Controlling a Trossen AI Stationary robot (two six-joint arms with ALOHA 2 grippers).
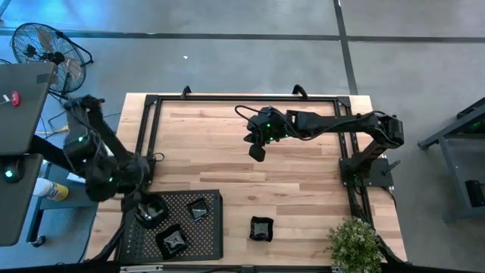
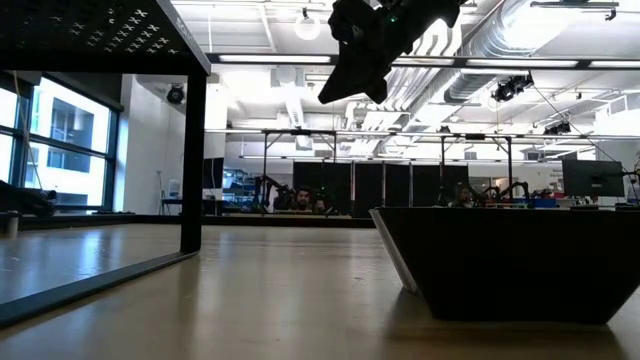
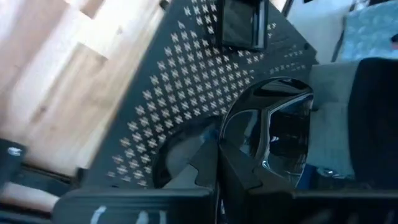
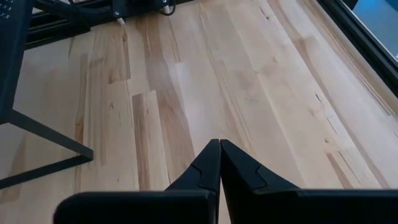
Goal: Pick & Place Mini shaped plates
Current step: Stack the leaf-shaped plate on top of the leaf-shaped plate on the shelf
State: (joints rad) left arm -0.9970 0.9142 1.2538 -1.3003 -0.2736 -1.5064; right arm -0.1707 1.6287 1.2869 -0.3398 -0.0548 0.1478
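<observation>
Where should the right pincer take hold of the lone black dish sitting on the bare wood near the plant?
Grip the lone dish by one raised side wall, coming straight down from above. In the low view its walls flare outward to an open rim, so one finger can go inside and one outside. It stands apart from the perforated tray, so any side looks reachable. The right pincer, now shut, must open first.

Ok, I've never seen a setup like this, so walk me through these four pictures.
Two dark robot arms work at a wooden table. One picture looks straight down, one looks level across the tabletop, and two come from cameras on the arms' wrists. The left gripper is over the black perforated tray, shut on a glossy black mini plate. Two more mini plates sit on that tray, and another mini plate lies on the bare wood. The right gripper hangs mid-table, shut and empty. A potted plant stands in a corner.
</observation>
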